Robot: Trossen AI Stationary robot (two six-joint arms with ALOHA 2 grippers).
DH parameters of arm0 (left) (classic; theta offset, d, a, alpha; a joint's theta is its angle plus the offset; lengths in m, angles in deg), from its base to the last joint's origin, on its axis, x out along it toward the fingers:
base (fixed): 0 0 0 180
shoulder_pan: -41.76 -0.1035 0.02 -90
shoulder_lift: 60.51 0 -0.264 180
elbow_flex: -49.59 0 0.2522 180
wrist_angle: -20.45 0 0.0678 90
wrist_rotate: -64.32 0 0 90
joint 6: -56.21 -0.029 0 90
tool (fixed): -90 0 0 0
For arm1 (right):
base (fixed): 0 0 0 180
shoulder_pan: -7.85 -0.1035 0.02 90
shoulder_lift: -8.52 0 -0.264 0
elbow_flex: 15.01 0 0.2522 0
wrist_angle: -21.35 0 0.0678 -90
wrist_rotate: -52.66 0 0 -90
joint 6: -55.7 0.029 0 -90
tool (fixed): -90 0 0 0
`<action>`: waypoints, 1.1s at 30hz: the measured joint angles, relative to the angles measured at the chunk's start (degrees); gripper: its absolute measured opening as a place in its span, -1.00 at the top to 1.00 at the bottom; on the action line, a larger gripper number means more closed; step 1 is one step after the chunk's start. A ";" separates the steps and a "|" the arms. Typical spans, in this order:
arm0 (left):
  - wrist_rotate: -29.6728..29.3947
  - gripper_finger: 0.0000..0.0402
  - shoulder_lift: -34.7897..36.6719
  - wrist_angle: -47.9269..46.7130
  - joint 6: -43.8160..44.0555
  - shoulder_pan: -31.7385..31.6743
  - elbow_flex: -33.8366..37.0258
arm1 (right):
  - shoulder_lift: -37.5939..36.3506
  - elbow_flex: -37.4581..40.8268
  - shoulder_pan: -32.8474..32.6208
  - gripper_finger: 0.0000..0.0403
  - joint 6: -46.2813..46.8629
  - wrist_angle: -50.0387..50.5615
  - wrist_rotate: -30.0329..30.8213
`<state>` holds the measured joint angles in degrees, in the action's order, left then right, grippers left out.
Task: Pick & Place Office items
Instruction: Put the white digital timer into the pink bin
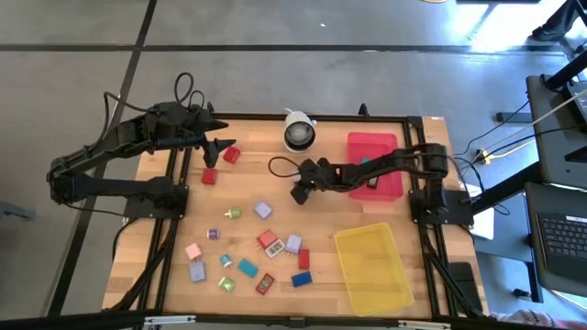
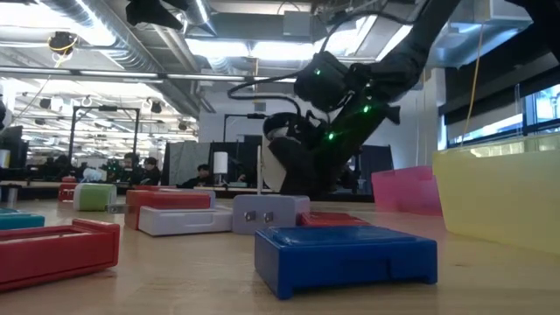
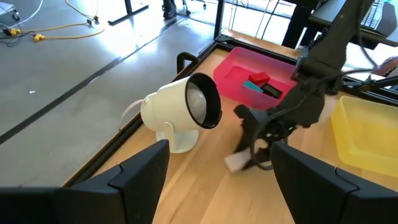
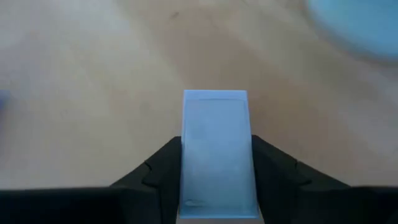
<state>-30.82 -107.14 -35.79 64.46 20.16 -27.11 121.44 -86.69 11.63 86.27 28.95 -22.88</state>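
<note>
My right gripper is low over the table's middle, just ahead of the white lamp, shut on a pale lilac block, which also shows in the left wrist view. My left gripper hangs open above the far left of the table, near two red blocks lying flat on the wood. Several more office items in red, blue, teal, lilac, pink and green lie flat toward the near edge. My right gripper pinches the pale block by its two long sides between its two fingers. The fingers slant down from the table's right and lie along the block, whose free end sticks out ahead of them. Whether the block is off the wood, I cannot tell.
A white round lamp stands at the far edge. A red tray with a few items sits far right, under my right arm. A yellow tray sits near right. Bare wood lies between the lamp and the blocks.
</note>
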 joint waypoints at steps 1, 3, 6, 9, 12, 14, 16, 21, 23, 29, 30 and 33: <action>-0.01 -0.39 0.00 0.00 0.00 0.00 0.00 | -1.58 0.05 0.01 0.24 1.01 1.08 -1.67; 0.01 -0.39 0.00 0.00 0.01 0.02 0.00 | -6.01 0.03 0.15 0.24 3.07 4.71 -5.07; -0.05 -0.39 0.00 0.02 0.00 0.00 0.00 | -13.36 -0.17 0.40 0.24 3.95 14.13 -5.30; -0.38 -0.39 0.00 0.34 0.00 0.01 0.00 | -21.49 -0.15 0.39 0.24 3.67 25.47 -1.70; -1.31 -0.39 0.00 0.33 -0.01 0.02 0.00 | -29.43 -0.15 0.23 0.24 3.58 37.98 2.39; -1.77 -0.39 0.00 0.33 -0.02 0.00 0.00 | -34.19 -0.15 0.50 0.24 4.39 45.64 6.11; -2.51 -0.39 0.00 0.33 0.00 0.02 0.00 | -38.22 -0.15 1.16 0.24 6.81 51.96 10.61; -4.93 -0.39 -0.02 1.09 0.00 0.01 0.00 | -42.42 0.18 7.64 0.24 20.73 60.32 17.87; -6.10 -0.39 -0.02 1.92 0.00 0.02 0.00 | -42.29 1.52 10.64 0.24 24.98 59.45 18.28; -8.52 -0.39 -0.02 3.00 2.03 0.02 0.00 | -38.02 8.38 17.35 0.15 24.76 55.06 12.74; -8.59 -0.39 -0.02 2.97 2.85 0.00 -0.01 | -37.20 9.73 18.18 0.14 25.39 53.18 10.43; -8.74 -0.39 -0.02 3.00 4.93 0.02 -0.02 | -34.65 13.58 19.97 0.15 25.63 46.41 4.40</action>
<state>-39.56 -107.17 -32.79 69.39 20.17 -27.13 86.79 -73.10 31.60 111.90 75.37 -18.47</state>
